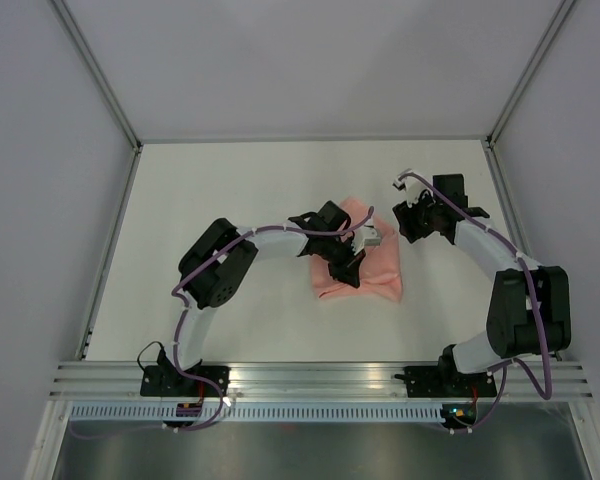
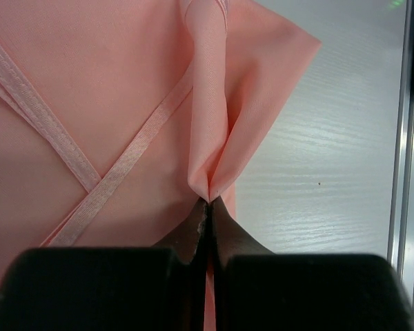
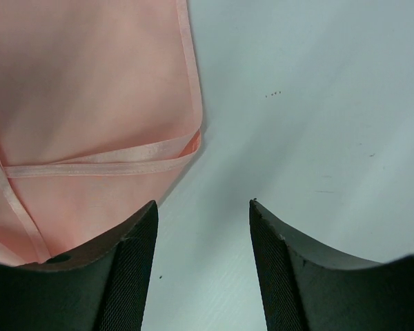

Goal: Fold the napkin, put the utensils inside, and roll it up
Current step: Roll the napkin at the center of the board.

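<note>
One wrist view alone shows left gripper (image 2: 208, 202) pinching napkin (image 2: 110, 89) fold; right gripper (image 3: 203, 203) agape.

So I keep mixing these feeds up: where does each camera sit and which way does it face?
Top external: above and behind the robot, looking down at the table; left arm and right arm show.
Left wrist: on that wrist, looking along the left gripper, shut on the napkin.
Right wrist: on that wrist, looking down past the open right gripper at table.
Shared: the napkin appears in all three.
</note>
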